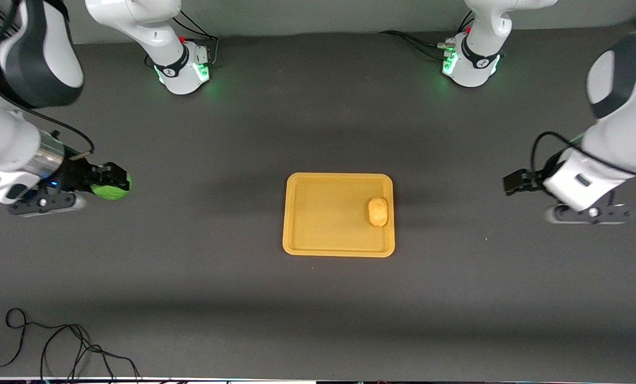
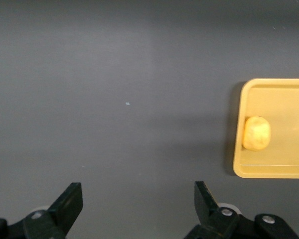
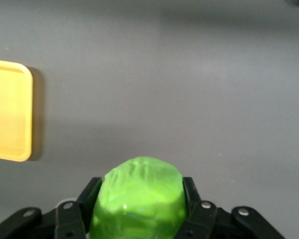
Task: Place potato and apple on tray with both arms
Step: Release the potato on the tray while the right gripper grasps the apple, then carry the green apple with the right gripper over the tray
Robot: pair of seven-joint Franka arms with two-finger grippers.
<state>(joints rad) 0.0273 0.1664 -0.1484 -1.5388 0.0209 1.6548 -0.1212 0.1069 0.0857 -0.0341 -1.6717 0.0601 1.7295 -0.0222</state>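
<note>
The orange-yellow tray (image 1: pixel 323 213) lies flat at the middle of the table. The potato (image 1: pixel 377 212) lies in it, by the rim toward the left arm's end. My right gripper (image 1: pixel 118 180) is shut on the green apple (image 1: pixel 112 189) over the table toward the right arm's end, well clear of the tray. The right wrist view shows the apple (image 3: pixel 139 194) between the fingers (image 3: pixel 192 191) and a corner of the tray (image 3: pixel 7 114). My left gripper (image 1: pixel 512 183) is open and empty over the table toward the left arm's end. In its wrist view (image 2: pixel 138 191) the tray (image 2: pixel 289 99) and potato (image 2: pixel 256 133) show.
A loose black cable (image 1: pixel 56 346) lies on the table near the front camera at the right arm's end. The two arm bases (image 1: pixel 184 69) (image 1: pixel 469 66) stand along the table's edge farthest from the front camera.
</note>
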